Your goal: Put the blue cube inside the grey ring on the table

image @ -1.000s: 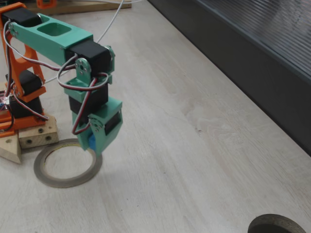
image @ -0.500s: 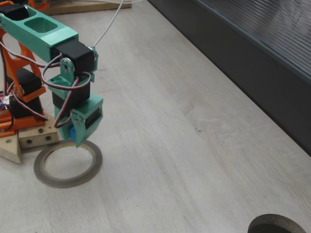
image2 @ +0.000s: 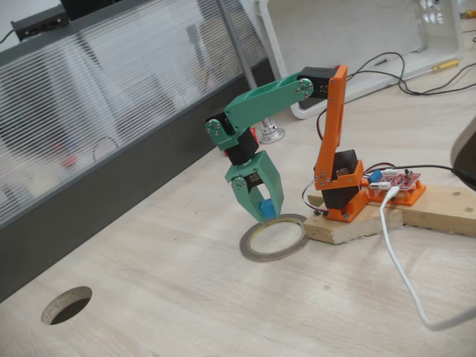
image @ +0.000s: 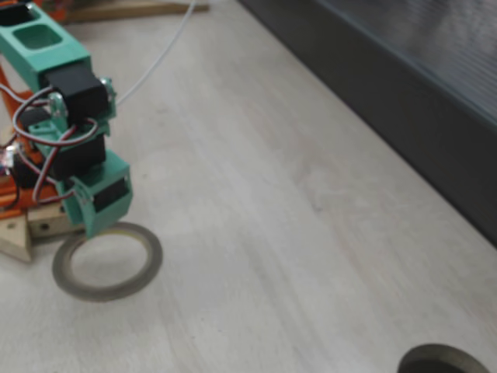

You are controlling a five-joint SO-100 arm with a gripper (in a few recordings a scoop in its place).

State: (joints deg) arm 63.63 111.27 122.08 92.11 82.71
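Ribbed dark panel — translucent slats

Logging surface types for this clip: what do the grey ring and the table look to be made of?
The grey ring: likely a tape roll, matte grey-brown with a paler inner rim, thin and flat. The table: pale whitewashed wood or wood-look laminate, with faint brownish grain streaks; which one is unclear.
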